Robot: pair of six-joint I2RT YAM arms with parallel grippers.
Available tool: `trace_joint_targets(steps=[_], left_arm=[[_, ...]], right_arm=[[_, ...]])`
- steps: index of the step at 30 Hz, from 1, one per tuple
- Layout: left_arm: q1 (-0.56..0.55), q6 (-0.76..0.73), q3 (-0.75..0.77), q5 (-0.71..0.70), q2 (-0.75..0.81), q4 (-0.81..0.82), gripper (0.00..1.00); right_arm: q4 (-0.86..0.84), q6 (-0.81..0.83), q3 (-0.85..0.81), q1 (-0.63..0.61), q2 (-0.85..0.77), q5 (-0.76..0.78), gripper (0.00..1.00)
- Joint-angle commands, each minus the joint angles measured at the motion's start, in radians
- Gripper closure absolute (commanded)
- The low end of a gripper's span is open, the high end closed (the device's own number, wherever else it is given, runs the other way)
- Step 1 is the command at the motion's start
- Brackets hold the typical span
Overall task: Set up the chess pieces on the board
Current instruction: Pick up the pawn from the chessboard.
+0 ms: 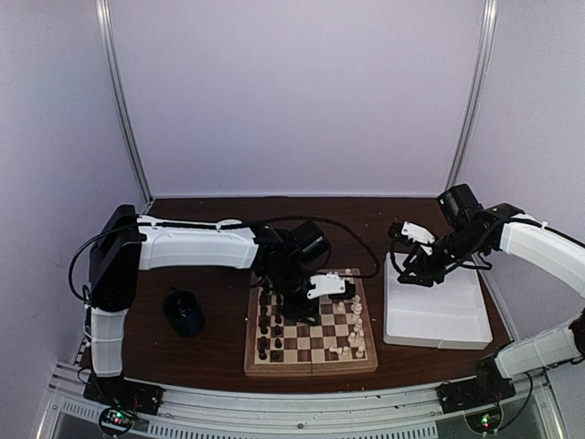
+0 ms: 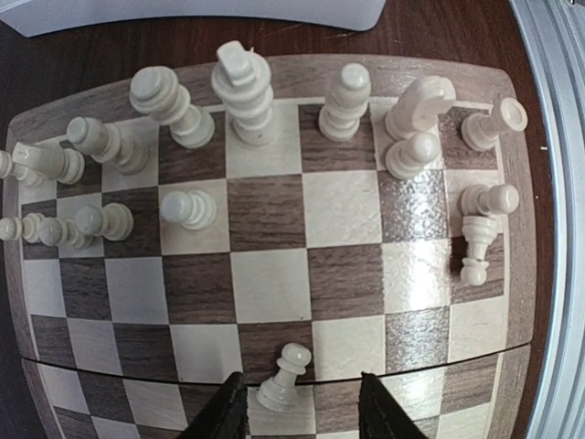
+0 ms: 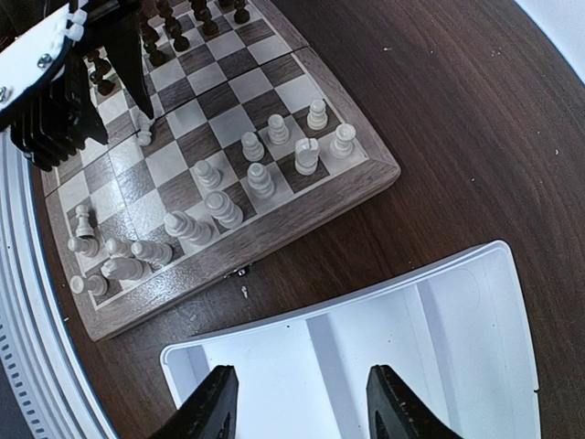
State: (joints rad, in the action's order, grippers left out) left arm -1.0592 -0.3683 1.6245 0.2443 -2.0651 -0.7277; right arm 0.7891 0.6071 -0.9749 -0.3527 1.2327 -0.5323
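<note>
The chess pieces [image 2: 247, 87] are on the board [image 2: 274, 283]. The cream set is crowded along the edge nearest the white tray [image 3: 457, 347], and the dark set [image 1: 265, 320] along the opposite edge. One cream pawn [image 2: 283, 373] lies alone mid-board, between the parted jaws of the left gripper [image 2: 300, 412]. The jaws bracket it without clamping, though whether one finger already brushes its base is hard to tell.

The right gripper [image 3: 302, 412] hangs half open and empty over the tray.

The pieces are probably light, hard, smooth turned wood that topples easily and can squirt out of a pinch. The safest hold is likely low on the stem, just above the wider base, with a gentle squeeze.
</note>
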Motion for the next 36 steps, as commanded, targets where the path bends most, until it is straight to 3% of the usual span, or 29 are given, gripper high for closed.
trace_joint_targets(steps=[1,11,25,29,36], left_arm=[[0.002,-0.054,0.034,-0.014,-0.030,-0.035,0.58],[0.007,-0.086,0.044,-0.073,-0.075,-0.053,0.61],[0.021,-0.042,0.044,-0.097,-0.061,-0.049,0.89],[0.070,0.079,-0.022,0.043,0.061,0.091,0.91],[0.087,0.454,-0.174,0.200,0.230,0.540,0.92]], right_arm=[[0.004,0.013,0.010,0.004,-0.012,-0.016,0.48],[0.007,0.014,0.008,0.004,0.003,-0.024,0.48],[0.047,-0.023,-0.050,0.004,0.007,-0.091,0.48],[0.120,-0.054,-0.155,0.004,0.048,-0.203,0.48],[0.178,-0.187,-0.333,-0.023,0.178,-0.410,0.49]])
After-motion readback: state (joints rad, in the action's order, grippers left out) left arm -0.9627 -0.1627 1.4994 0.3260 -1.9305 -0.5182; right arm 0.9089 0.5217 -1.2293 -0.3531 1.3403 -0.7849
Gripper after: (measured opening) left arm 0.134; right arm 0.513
